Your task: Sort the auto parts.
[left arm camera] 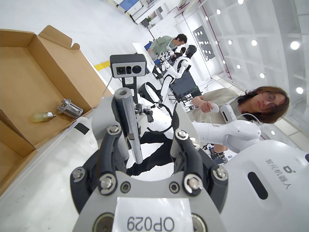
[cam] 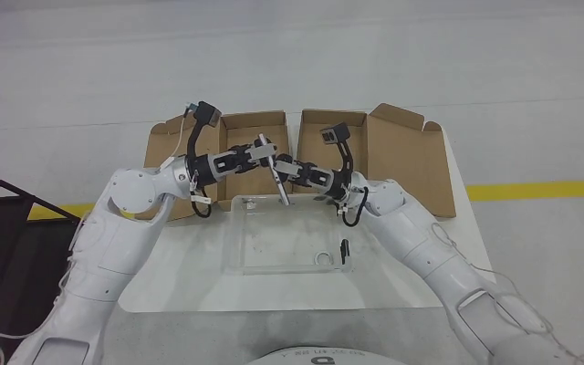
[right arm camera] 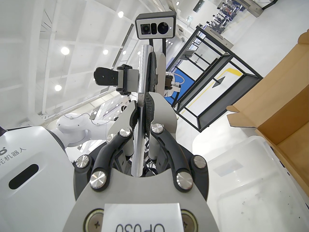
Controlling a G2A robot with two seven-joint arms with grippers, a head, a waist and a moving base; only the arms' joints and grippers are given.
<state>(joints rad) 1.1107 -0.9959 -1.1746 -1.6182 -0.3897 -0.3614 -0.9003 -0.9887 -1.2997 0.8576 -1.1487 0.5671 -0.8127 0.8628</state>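
Handing over is the step I judge I'm in. The right claw (right arm camera: 143, 103) is clamped on the metal rod (right arm camera: 141, 80) near its middle, and the rod sticks out both above and below the fingers in the right wrist frame. The left claw (left arm camera: 144, 118) faces it head-on with its fingers spread. The rod lies close against one finger (left arm camera: 104, 118), while the other finger stands well apart.

In the top view both claws meet at centre frame, over the upper edge of the clear tray (cam: 265, 239), and the rod points down the frame, slightly tilted. Its length runs through the left claw's gap, at right angles to the way those fingers close, so closing them should catch it, I reckon. A cardboard box (left arm camera: 36, 73) holding two small parts sits at the left of the left wrist frame.
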